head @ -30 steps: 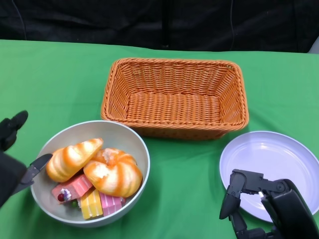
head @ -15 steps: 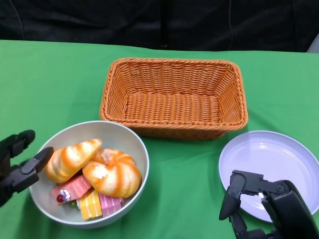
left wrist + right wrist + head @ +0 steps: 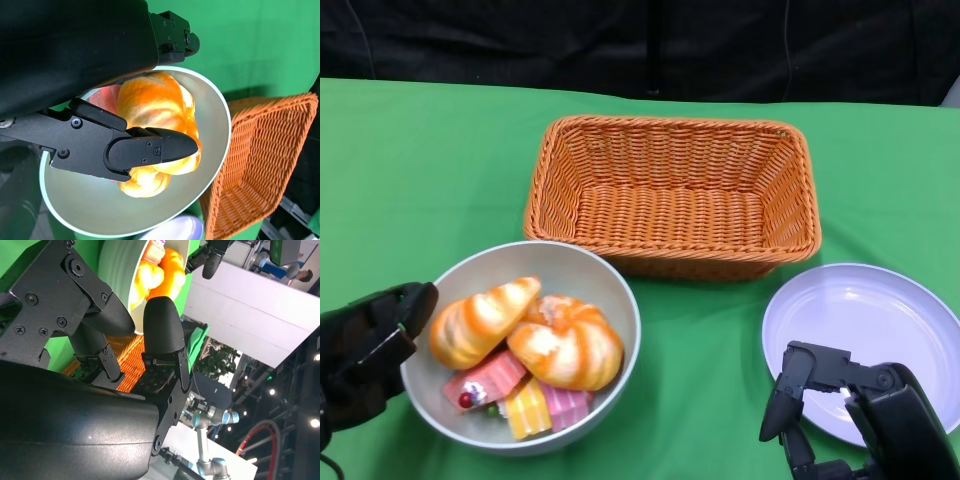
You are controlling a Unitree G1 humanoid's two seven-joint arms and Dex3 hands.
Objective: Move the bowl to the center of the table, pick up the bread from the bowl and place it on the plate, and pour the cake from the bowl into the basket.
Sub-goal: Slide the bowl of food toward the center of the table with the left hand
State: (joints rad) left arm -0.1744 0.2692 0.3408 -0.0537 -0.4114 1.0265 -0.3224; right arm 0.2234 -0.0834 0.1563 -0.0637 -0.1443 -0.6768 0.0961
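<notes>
Left hand (image 3: 365, 350) is at the grey bowl (image 3: 590, 275) rim
Whether it truly grips the rim is unclear (croissants (image 3: 565, 350), cake slices (image 3: 485, 380) inside); right hand (image 3: 850, 405) fingers closed above the plate (image 3: 890, 310)

Green cloth (image 3: 440, 150) over table; black drape (image 3: 650, 45) behind; white wall panel (image 3: 250, 315), ceiling spotlights (image 3: 315, 422) beyond.

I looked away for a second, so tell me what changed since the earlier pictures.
The left hand closed in on the bowl's near-left rim, and the bowl, with its bread and cake, slid slightly right toward the table's center. Whether the hand truly grips the rim is unclear. The right hand, basket and plate stayed put.
</notes>
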